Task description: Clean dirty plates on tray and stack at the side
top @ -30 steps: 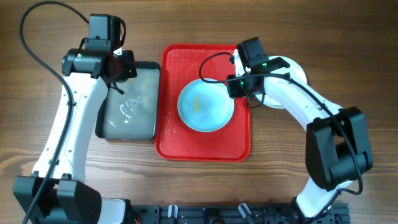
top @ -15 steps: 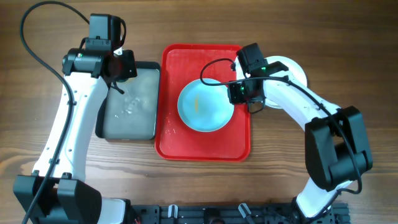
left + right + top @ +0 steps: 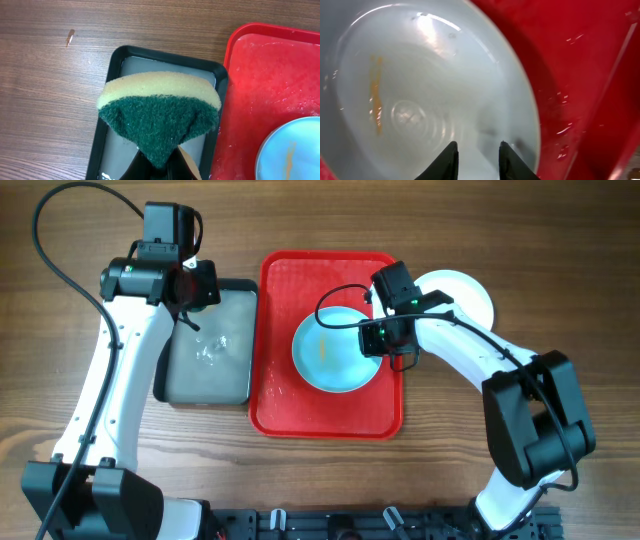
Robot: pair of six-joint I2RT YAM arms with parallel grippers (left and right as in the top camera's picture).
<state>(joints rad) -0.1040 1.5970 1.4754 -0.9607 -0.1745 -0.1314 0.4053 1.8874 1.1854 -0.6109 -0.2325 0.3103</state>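
Your right gripper [image 3: 479, 162] has slid in from the right rim of the tray [image 3: 300, 405] and now sits over the right edge of the pale blue plate [image 3: 335, 355]. Its fingers are apart and the plate's rim lies just under the gap. The plate has been nudged slightly to the right but remains on the tray, near its middle. Judge this as the approach to a hold: the plate is being steadied for scrubbing, not yet lifted.

Your left gripper [image 3: 160, 164] has not moved. It is clamped on the sponge [image 3: 160, 110] and holds it above the far end of the dark pan [image 3: 112, 65], so the wipe has not begun.

A white plate [image 3: 462, 295] already rests on the table [image 3: 450, 480] to the right of the tray, partly hidden by the arm.

The blue plate is smooth, glossy plastic, shallow and round, with faint rings at its centre and an orange streak [image 3: 376, 95] to clean. The tray is wet, beaded red plastic, so expect the plate to slide. The sponge is soft yellow foam with a coarse green scouring face, folded to a point.
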